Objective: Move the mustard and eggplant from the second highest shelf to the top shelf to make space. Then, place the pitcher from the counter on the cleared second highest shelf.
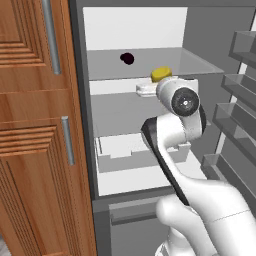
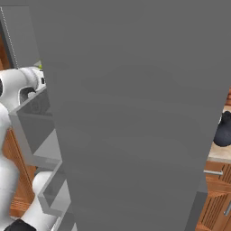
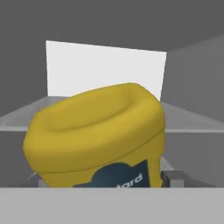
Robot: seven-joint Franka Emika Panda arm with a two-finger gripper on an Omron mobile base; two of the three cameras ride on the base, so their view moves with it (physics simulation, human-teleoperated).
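Observation:
The yellow mustard (image 3: 96, 131) with its blue label sits tilted between my fingers, and my gripper (image 3: 105, 179) is shut on it. In the left base view the mustard (image 1: 161, 74) hangs at the front edge of the top shelf (image 1: 110, 67), just above my gripper (image 1: 158, 83). The dark eggplant (image 1: 128, 58) lies further back on the top shelf, to the left. The second highest shelf (image 1: 115, 112) below is bare where it shows. The dark pitcher (image 2: 223, 131) stands on the counter (image 2: 219, 155) at the far right.
The open fridge door (image 2: 135, 113) blocks most of the right base view; its grey door shelves (image 1: 240, 90) jut out on the left. A white bin (image 1: 125, 157) sits under the second shelf. Tall wooden cabinets (image 1: 35, 125) flank the fridge on the left.

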